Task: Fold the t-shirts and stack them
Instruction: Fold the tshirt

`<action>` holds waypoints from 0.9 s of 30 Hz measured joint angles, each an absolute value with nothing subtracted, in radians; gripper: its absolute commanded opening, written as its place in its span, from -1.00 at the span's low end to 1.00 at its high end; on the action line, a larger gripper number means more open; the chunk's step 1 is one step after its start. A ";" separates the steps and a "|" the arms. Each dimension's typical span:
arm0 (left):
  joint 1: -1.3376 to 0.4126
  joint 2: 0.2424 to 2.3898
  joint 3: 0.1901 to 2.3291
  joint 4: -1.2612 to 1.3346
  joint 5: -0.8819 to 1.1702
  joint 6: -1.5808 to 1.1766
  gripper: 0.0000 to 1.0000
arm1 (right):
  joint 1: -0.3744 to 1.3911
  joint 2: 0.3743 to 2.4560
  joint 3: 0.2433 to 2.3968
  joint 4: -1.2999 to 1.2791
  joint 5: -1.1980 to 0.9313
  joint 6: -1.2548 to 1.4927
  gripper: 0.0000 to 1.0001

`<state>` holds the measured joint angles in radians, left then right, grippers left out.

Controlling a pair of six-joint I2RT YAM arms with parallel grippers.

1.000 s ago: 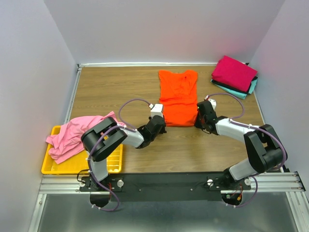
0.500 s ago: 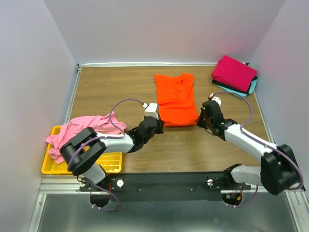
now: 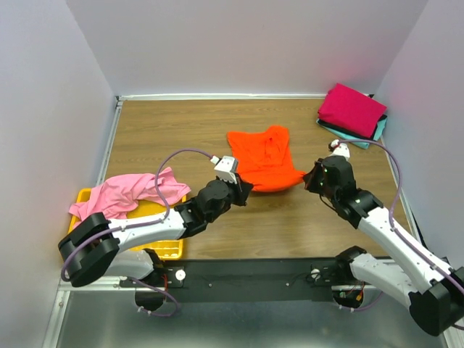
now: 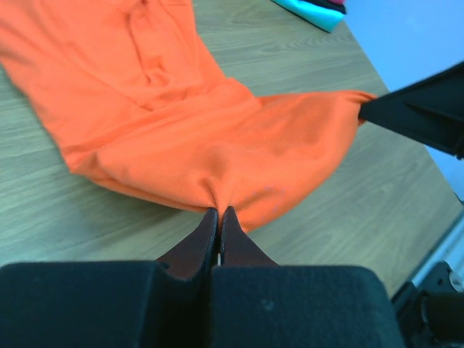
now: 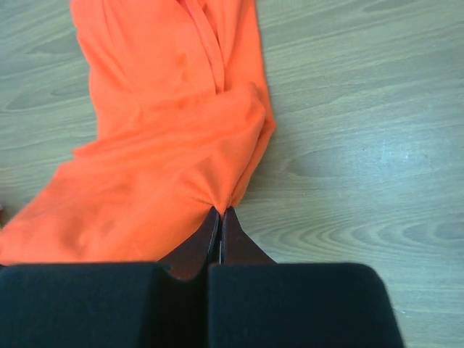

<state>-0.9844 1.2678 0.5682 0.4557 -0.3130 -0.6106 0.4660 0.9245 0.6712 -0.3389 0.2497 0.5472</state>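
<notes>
An orange t-shirt (image 3: 262, 156) lies mid-table with its near hem lifted and stretched between both grippers. My left gripper (image 3: 241, 187) is shut on the hem's left corner; the pinched orange cloth (image 4: 217, 163) bunches at the fingertips. My right gripper (image 3: 310, 178) is shut on the hem's right corner, where the orange cloth (image 5: 174, 152) puckers. A pink t-shirt (image 3: 119, 197) lies crumpled at the left. Folded t-shirts (image 3: 352, 110), magenta on top with dark and teal edges below, are stacked at the back right.
A yellow mesh tray (image 3: 170, 245) at the near left holds the pink shirt. Grey walls close in the wooden table (image 3: 174, 130) on three sides. The arm bases sit on a black rail (image 3: 254, 275) at the near edge.
Both grippers have risen, lifting and pulling the orange shirt's hem; the shirt slid nearer and leftward. The left arm stretched out lower and the right arm swung right.
</notes>
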 measured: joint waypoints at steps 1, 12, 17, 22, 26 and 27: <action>-0.997 1.257 0.568 0.448 -0.313 -0.611 -1.00 | 0.466 0.913 0.673 -0.345 0.250 0.547 -0.99; -1.115 1.204 0.562 0.417 -0.322 -0.676 -1.00 | 0.472 0.841 0.795 -0.424 0.278 0.510 -0.99; -1.137 1.209 0.542 0.471 -0.342 -0.711 -1.00 | 0.476 0.891 0.866 -0.438 0.326 0.505 -0.99; -1.132 1.270 0.544 0.526 -0.350 -0.712 -1.00 | 0.478 1.004 0.891 -0.421 0.371 0.506 -0.99; -1.110 1.312 0.546 0.554 -0.350 -0.707 -1.00 | 0.479 1.097 0.908 -0.405 0.412 0.507 -0.99; -1.101 1.316 0.546 0.561 -0.350 -0.706 -1.00 | 0.479 1.121 0.913 -0.397 0.423 0.507 -0.99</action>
